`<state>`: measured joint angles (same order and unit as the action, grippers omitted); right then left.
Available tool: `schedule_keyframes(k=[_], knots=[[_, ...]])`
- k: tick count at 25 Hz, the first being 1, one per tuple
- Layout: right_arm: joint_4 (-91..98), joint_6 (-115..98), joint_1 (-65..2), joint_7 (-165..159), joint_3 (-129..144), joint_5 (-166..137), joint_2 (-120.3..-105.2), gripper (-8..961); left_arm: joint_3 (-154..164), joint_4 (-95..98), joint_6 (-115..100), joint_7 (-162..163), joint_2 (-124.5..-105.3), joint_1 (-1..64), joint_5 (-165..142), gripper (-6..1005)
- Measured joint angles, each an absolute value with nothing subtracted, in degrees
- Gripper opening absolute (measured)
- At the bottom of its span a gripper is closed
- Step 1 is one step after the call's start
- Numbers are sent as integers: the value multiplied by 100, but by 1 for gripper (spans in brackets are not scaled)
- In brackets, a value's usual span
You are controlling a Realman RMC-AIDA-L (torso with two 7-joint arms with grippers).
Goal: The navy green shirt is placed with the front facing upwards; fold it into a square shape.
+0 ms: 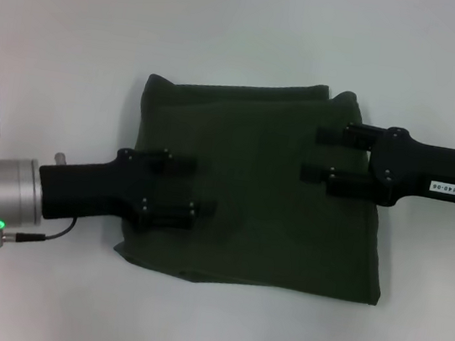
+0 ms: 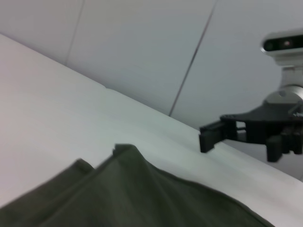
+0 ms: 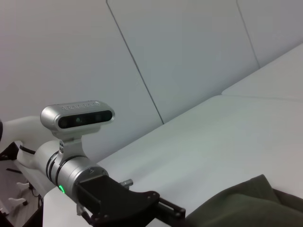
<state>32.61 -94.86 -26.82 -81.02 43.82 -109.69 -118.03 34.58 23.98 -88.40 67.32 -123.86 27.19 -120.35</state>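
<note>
Green navy green shirt folded square, left end effector and right end effector spread wide above it, empty

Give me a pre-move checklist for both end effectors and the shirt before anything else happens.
1. Navy green shirt folded to a rough square: ok, though its edges are uneven.
2. Print hidden inside, plain side showing: ok.
3. Left end effector open, nothing gripped: ok.
4. Right end effector open, nothing gripped: ok.
5. Both end effectors lifted clear of the cloth: cannot tell; both overlap the shirt in the head view.
6. Shirt fully on the table: ok.
</note>
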Motion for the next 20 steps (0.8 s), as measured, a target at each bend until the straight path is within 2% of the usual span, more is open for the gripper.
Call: schedule_keyframes(k=[20], knots=[[3261,-9501,-2713,-8103,4357,-10969,-11803,819,3649,2129,-8364,6726,-12392,2845,-11995,785]])
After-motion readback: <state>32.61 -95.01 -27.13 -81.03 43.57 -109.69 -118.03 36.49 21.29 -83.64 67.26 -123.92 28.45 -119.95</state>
